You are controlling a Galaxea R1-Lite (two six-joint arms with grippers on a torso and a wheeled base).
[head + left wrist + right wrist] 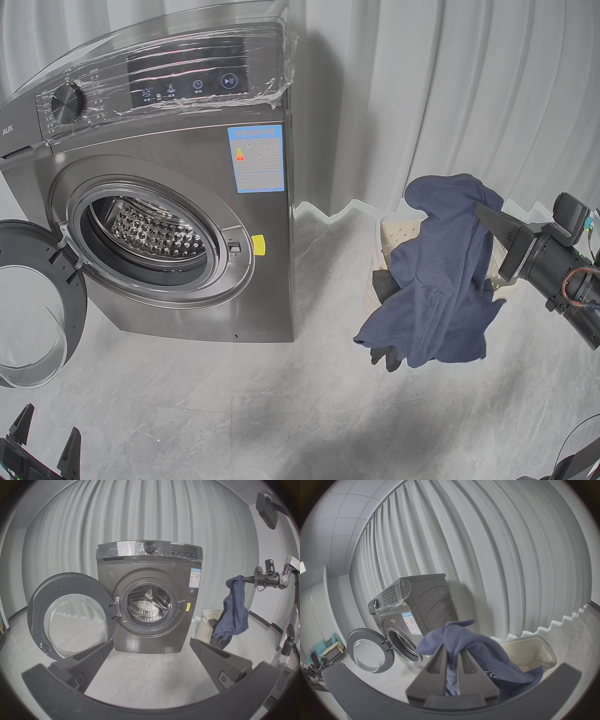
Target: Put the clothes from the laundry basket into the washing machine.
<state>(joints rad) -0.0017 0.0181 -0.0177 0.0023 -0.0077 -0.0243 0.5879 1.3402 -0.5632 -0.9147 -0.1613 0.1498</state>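
**A:** So where is the navy garment?

**B:** It is pinched between the fingers of the right gripper, which are drawn narrow on a fold near its top. A bunch of cloth pokes out past the fingertips. The rest hangs straight down below them, off the floor.

**A:** And the laundry basket?

**B:** It sits directly under those fingers, behind the hanging cloth, which hides most of its near wall and inside. A dark cloth shows at the rim, and a dark scrap peeks out below the navy hem. I can't tell whether that is one piece, or whether it is caught up with the garment.

**A:** What about the other fingers?

**B:** Those of the left gripper are spread wide with nothing between them. They are low down and well apart from the garment. From the head camera both show almost whole, with part of the gripper body cut off at the edge.

**A:** And the washing machine?

**B:** It stands straight ahead of the left fingers, with its door swung fully open to the side. Inside the opening, the drum shows its perforated metal wall. The machine is off to the side of the right fingers, and the basket stands beside it against the curtain.
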